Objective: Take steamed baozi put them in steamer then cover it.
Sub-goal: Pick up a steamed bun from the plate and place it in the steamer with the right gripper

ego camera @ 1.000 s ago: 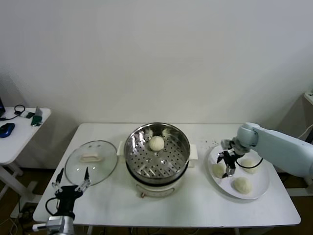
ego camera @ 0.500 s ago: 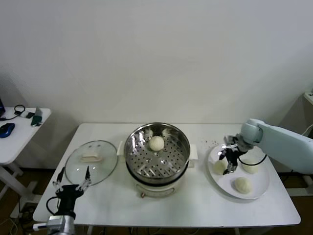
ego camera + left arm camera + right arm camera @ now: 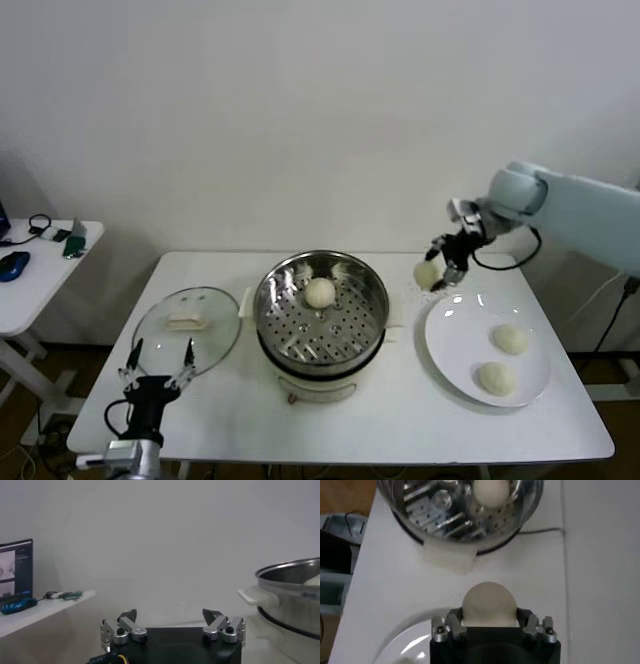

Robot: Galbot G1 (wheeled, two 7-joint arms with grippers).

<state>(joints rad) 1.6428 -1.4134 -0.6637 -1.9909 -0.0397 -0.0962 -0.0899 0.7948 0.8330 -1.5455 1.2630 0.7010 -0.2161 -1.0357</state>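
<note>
My right gripper [image 3: 436, 273] is shut on a cream-white baozi [image 3: 427, 273] and holds it in the air between the white plate [image 3: 455, 345] and the steamer [image 3: 321, 310]; the bun fills the jaws in the right wrist view [image 3: 488, 605]. One baozi [image 3: 320, 292] lies on the perforated tray inside the steel steamer [image 3: 460, 525]. Two more baozi [image 3: 510, 339] [image 3: 494, 377] lie on the plate. The glass cover [image 3: 187, 331] lies flat on the table left of the steamer. My left gripper [image 3: 158, 373] is open and empty, parked well above the table's front left.
A small side table [image 3: 35, 270] with a blue mouse and cables stands at the far left. The steamer's side handle [image 3: 256, 597] shows beside my left gripper. The white plate reaches close to the table's right front edge.
My right gripper has lifted one baozi off the plate and carried it up and left toward the steamer. The plate now holds two buns. The left arm has barely moved.
</note>
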